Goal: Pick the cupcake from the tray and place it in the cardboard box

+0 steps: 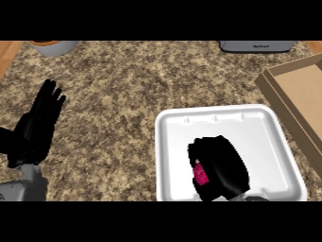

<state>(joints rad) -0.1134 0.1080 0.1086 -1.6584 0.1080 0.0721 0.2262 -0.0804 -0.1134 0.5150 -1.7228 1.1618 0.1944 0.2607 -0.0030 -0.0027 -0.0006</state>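
White tray (261, 142) on a speckled stone counter (135, 85). Inside the tray, toward its near left part: right hand (223, 160), black, fingers curled down and wrapped round the cupcake (201, 174). Only a strip of pink of the cupcake visible, at the hand's left side, the rest hidden under the fingers. Cupcake and hand both within the tray's rim; impossible to tell whether resting on the tray floor or raised off it. Right of the tray, close by its far right corner: cardboard box (309, 94), brown, open-topped, set at a slant and cut off by the view's right edge. Well left of the tray and apart from it: left hand (39, 125), open, fingers straight and pointing up, at rest over the counter. Far beyond the tray, at the counter's back edge: a grey appliance (256, 46), only its near side in view. Beyond the tray and far to its left, also at the back edge: a grey pot (54, 47) with something orange at its top.
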